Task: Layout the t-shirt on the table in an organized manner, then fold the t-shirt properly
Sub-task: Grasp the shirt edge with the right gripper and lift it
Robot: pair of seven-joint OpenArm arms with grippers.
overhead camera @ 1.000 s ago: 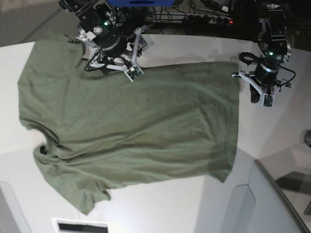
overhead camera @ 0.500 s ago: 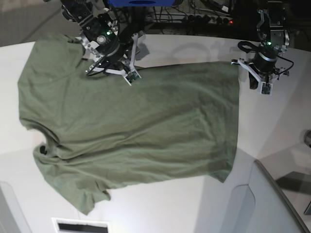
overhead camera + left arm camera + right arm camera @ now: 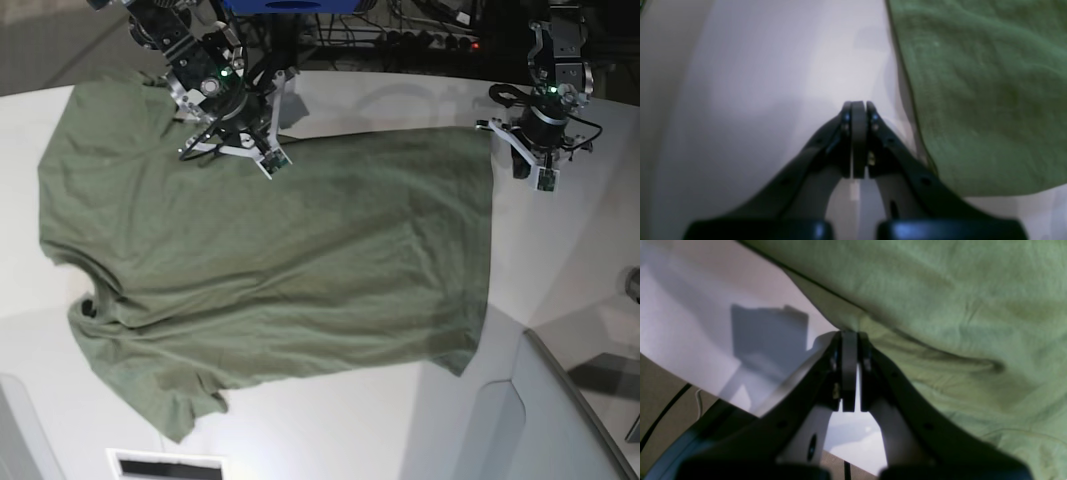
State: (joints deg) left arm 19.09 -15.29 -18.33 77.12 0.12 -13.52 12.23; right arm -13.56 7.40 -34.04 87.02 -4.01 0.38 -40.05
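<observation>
Your right gripper (image 3: 849, 336) has its two fingers pressed tight together, right at the top edge of the t-shirt (image 3: 270, 260). Its tips touch the cloth where the shirt's edge meets the white table (image 3: 400, 100). You cannot tell from the wrist view if any cloth is pinched between the fingers (the tips hide that spot). In the base view the right gripper (image 3: 268, 158) sits at the far edge of the shirt, near the sleeve end.

Your left gripper (image 3: 858, 104) is squeezed closed too, and it holds nothing. It hangs over bare table, just beside the shirt's bottom hem, not touching the cloth. In the base view the left gripper (image 3: 540, 180) is by the shirt's far corner on the hem side.

The t-shirt is green and lies spread out flat on the table, with soft wrinkles all over. Its hem end points to the side of your left arm. Its sleeves and neck end point to the side of your right arm. The near sleeve (image 3: 150, 395) is bunched and folded a bit, with a small dark gap by it. The far sleeve (image 3: 110, 100) lies flat.

Past the shirt, a grey see-through panel (image 3: 560, 420) sits at the table's near corner (on your left arm's side). A small white frame with a dark slot (image 3: 165, 465) shows at the near edge.
</observation>
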